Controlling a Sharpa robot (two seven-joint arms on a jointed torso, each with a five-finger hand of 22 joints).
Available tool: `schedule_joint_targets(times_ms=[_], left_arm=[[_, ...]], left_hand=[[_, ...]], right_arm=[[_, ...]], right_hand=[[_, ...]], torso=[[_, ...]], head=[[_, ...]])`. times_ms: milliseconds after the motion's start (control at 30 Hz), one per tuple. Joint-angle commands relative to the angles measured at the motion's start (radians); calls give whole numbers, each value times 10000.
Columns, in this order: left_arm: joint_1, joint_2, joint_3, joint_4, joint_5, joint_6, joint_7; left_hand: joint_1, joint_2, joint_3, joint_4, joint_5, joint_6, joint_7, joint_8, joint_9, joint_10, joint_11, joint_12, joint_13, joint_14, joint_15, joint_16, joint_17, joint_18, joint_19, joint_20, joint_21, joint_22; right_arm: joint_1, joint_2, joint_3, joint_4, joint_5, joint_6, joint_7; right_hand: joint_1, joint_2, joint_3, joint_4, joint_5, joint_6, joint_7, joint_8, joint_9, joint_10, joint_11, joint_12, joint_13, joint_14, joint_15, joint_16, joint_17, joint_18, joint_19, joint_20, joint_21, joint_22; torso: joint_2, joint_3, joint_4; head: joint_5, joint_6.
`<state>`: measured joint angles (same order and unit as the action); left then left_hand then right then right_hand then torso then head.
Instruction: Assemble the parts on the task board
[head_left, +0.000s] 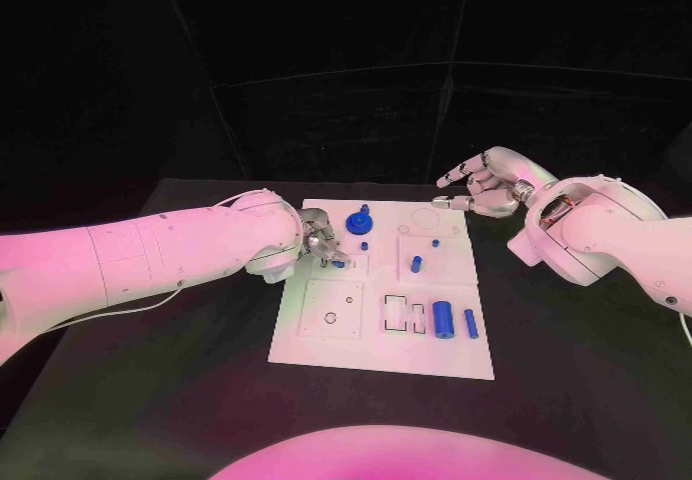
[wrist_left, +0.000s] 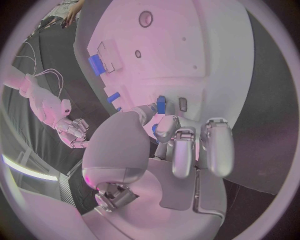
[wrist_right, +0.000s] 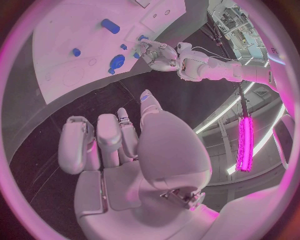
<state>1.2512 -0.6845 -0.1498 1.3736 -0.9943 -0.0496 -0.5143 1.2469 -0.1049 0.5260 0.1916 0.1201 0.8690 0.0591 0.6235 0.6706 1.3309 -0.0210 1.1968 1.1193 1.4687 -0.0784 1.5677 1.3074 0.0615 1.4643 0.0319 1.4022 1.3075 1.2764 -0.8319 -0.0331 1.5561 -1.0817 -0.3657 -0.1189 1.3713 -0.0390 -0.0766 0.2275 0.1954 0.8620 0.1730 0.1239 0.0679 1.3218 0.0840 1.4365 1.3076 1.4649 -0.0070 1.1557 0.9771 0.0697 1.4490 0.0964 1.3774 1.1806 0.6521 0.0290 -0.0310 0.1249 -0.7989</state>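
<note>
Nearest on the flat white board (head_left: 378, 345): smooth blue cylinder (head_left: 444, 318) lying beside a rectangular cutout. Further up, left hand (head_left: 320, 248) pinching a small blue part (head_left: 339, 263) at the board's left edge. Farthest, right hand (head_left: 486, 185) off the corner, shiny fingers loosely curled, holding nothing.

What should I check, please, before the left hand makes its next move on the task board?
1. Left hand over the task board: ok, at its left edge.
2. Small blue part at the left hand's fingertips: ok; whether it is firmly pinched, cannot tell.
3. Right hand clear of the work: ok, off the board's far right corner, holding nothing.
4. Blue cylinder lying near the board's front edge: ok, untouched.
5. Blue knob at the far side: seating cannot tell.
</note>
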Motion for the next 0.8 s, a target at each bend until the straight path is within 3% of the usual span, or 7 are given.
schedule_joint_targets(times_ms=[33,367,633,800], left_arm=[[-13,36,-15,-23,-60,442,-8],[-13,129,-15,-134,-5,575,13],[-10,200,-15,-251,17,649,14],[-6,249,-14,-359,20,655,14]], left_hand=[[-80,63,1453,-1352,28,5,-62,54,19,39,-2,-20,5,1021,-17,31,2634,-61,41,-24,-68,330],[-714,-45,1207,-1107,-29,190,-161,157,143,128,-62,63,80,1021,-55,31,2634,-56,35,-40,-90,332],[-1600,-43,441,-508,-66,388,-211,231,219,168,-103,152,160,1021,-102,31,2634,-61,52,-89,-91,361],[-1789,2,99,-353,-62,428,-233,238,246,179,-123,194,200,1021,-123,31,2634,-64,64,-109,-86,383]], right_arm=[[18,20,8,6,-27,10,15],[18,25,8,6,-27,23,5],[18,28,8,10,-27,18,2],[19,35,8,8,-27,14,1]], right_hand=[[-81,41,-88,6,64,66,0,68,10,-73,13,-49,156,163,18,37,-16,52,-67,-2,-43,-21],[-76,47,-101,12,81,65,0,69,9,-81,13,-53,148,163,18,37,-15,55,-72,-1,-51,-37],[-76,47,-106,14,84,67,-1,71,10,-84,12,-54,145,163,18,37,-16,56,-73,-1,-53,-40],[-75,49,-118,20,93,74,-4,75,12,-91,12,-57,138,162,18,36,-18,58,-76,0,-58,-49]], torso=[[-4,3,-6],[-5,5,-11],[-3,3,-14],[0,2,-16]], head=[[-5,1],[-7,-2],[-32,-12],[-40,-24]])
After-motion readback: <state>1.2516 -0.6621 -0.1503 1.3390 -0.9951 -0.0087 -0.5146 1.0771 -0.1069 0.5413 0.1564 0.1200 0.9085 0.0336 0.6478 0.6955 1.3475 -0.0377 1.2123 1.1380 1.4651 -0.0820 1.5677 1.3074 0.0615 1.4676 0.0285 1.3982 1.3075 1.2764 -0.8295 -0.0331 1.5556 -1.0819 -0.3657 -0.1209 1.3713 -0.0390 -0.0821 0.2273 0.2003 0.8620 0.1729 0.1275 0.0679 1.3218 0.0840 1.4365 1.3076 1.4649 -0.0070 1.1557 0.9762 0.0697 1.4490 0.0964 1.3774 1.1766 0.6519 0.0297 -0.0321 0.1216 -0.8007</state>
